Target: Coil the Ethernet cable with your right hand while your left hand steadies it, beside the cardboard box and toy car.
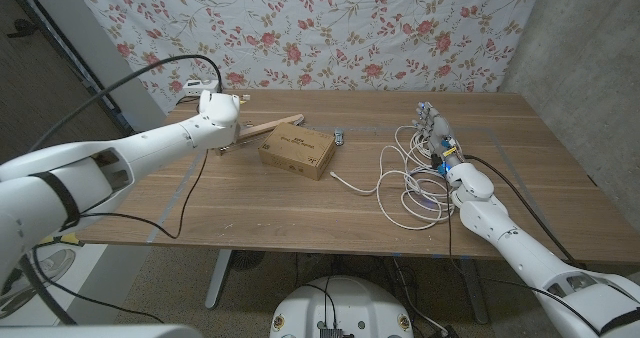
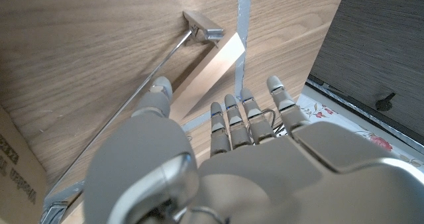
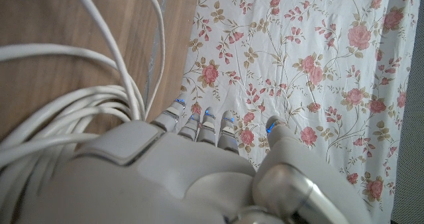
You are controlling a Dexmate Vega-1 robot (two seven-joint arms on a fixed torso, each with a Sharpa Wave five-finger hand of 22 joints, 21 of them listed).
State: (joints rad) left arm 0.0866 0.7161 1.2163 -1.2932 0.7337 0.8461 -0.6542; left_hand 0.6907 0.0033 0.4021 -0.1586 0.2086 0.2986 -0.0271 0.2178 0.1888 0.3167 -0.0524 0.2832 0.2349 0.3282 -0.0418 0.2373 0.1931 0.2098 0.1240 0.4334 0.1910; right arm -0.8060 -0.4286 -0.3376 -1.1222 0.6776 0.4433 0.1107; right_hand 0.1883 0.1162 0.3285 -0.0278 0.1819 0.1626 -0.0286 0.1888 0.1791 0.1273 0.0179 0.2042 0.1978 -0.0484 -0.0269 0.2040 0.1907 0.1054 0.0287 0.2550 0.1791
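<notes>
White Ethernet cable (image 1: 408,183) sprawls loose at the near right.
Right hand (image 1: 436,133) is held above it, fingers extended, grip unclear; left hand (image 1: 218,113) hovers released, left of the cardboard box (image 1: 297,150).

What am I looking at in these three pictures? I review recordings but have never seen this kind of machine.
It is a two-armed robot standing at a wooden table. The wide picture comes from a camera on its head; the other two come from cameras on each wrist, looking along the palm of that hand.

The left hand hovers at the far left of the table, over a thin metal tool, fingers apart, holding nothing. The right hand is held above a loose white Ethernet cable; whether it grips it I cannot tell.

Mid-table lies a cardboard box, with a small toy car beside it.
</notes>
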